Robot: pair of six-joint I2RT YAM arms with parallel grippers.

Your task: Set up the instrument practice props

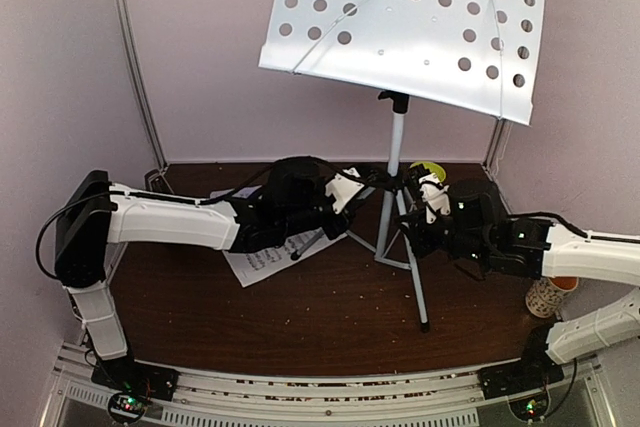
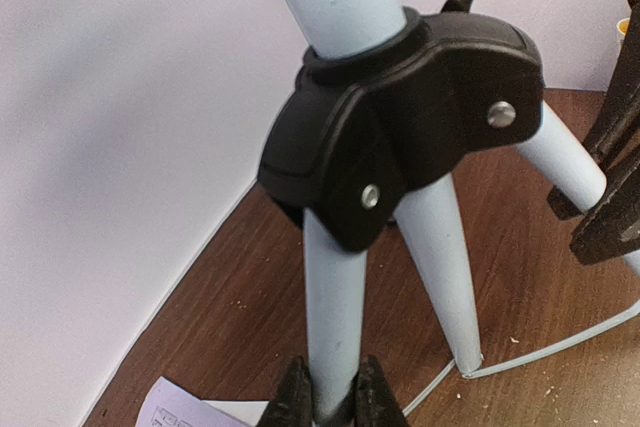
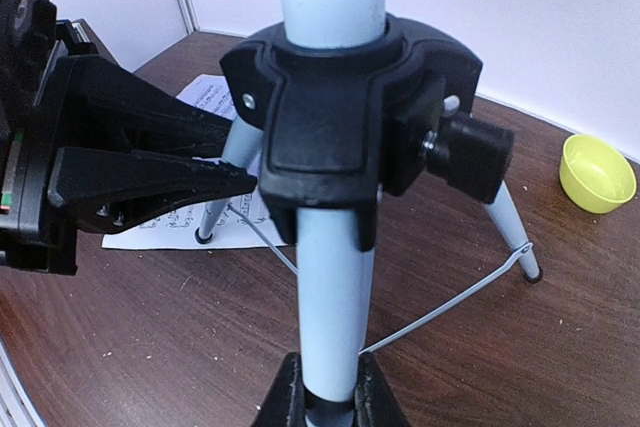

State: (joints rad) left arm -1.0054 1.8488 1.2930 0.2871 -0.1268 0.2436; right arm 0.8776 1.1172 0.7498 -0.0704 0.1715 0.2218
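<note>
- Music stand (image 1: 410,27) stands upright on the table (image 1: 300,317), with a printed sheet (image 1: 262,265) just beside it.
- I see the left gripper (image 2: 332,397) clamped on one of its legs.
- Right gripper (image 3: 330,399) is clamped on another.

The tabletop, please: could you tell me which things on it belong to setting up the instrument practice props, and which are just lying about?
For the job: music stand on its tripod; music sheet.
Lying about: green bowl; patterned cup.

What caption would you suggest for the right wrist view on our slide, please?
Right gripper clamps one tripod leg beneath the black hub; left gripper holds another leg; yellow-green bowl behind.
</note>
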